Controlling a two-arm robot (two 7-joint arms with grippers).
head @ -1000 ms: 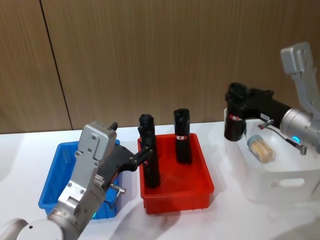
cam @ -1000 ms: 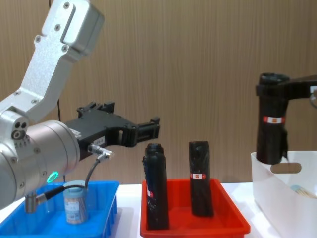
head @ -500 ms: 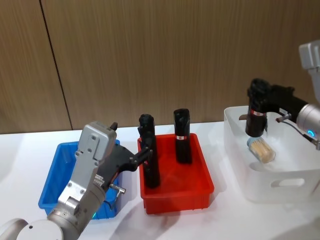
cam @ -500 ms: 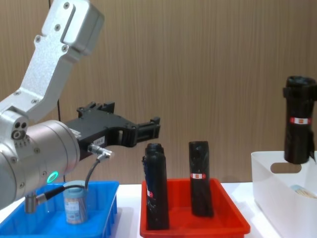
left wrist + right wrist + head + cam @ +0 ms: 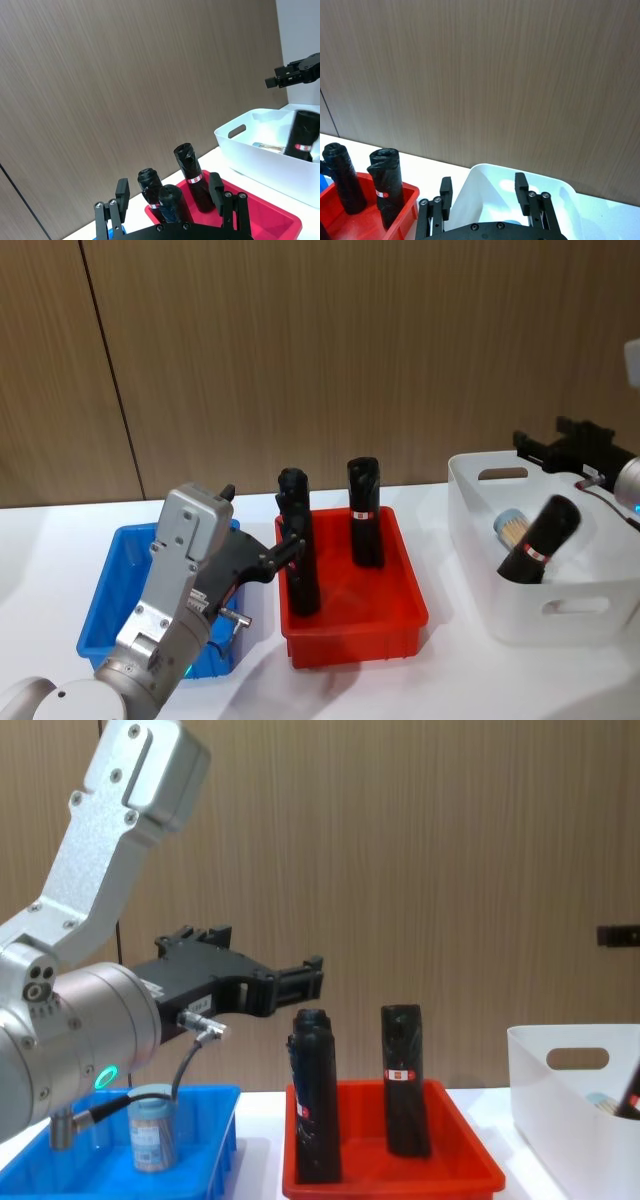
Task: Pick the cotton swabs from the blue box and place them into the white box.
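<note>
Right pincer (image 5: pixel 570 445) spread, empty above white box (image 5: pixel 560 615); black roll (image 5: pixel 540 540) leans on swab tub (image 5: pixel 508 527) inside. Left pincer (image 5: pixel 305 978) spread, empty over blue box (image 5: pixel 215 1105), holding still.

Cotton swabs, blue box and white box. One tub of cotton swabs (image 5: pixel 152 1128), a small clear cylinder with a grey-blue round lid, stands upright inside the blue box (image 5: pixel 215 1140), near its middle in the chest view. A second tub of cotton swabs (image 5: pixel 511 528) lies on its side inside the white box (image 5: pixel 560 615), lid toward the rear wall, its pale sticks visible through the plastic. The blue box, shallow with a low rim, sits at the left of the counter (image 5: pixel 40 550); the white box, tall with oval handle cut-outs, sits at the right.
</note>
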